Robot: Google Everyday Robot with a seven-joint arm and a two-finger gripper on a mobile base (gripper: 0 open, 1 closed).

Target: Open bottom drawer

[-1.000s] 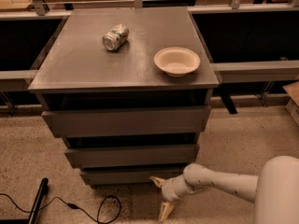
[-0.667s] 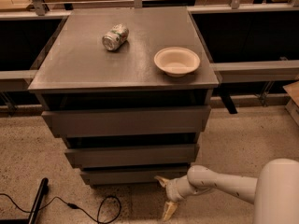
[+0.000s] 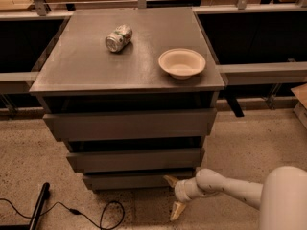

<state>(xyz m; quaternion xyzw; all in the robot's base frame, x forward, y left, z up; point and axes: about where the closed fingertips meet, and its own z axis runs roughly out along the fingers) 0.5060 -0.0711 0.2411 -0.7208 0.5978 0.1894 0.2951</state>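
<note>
The bottom drawer (image 3: 136,180) is the lowest and shortest dark grey front of the cabinet, flat with no handle, and its front sits about in line with the others. My gripper (image 3: 173,195) hangs on the white arm coming in from the lower right, just in front of the drawer's right end, near the floor. Its two tan fingers are spread apart: the upper fingertip (image 3: 170,180) is in front of the drawer's upper edge, toward the right, the lower one (image 3: 176,211) points down at the floor. It holds nothing.
Two larger grey drawer fronts (image 3: 129,124) are stacked above. On the cabinet top (image 3: 81,66) lie a crushed can (image 3: 118,37) and a white bowl (image 3: 182,63). A black cable (image 3: 91,214) and a black bar (image 3: 39,207) lie on the speckled floor at the left.
My gripper and arm have shifted slightly to the right and a little down along the drawer's right end. The drawer has not moved.
</note>
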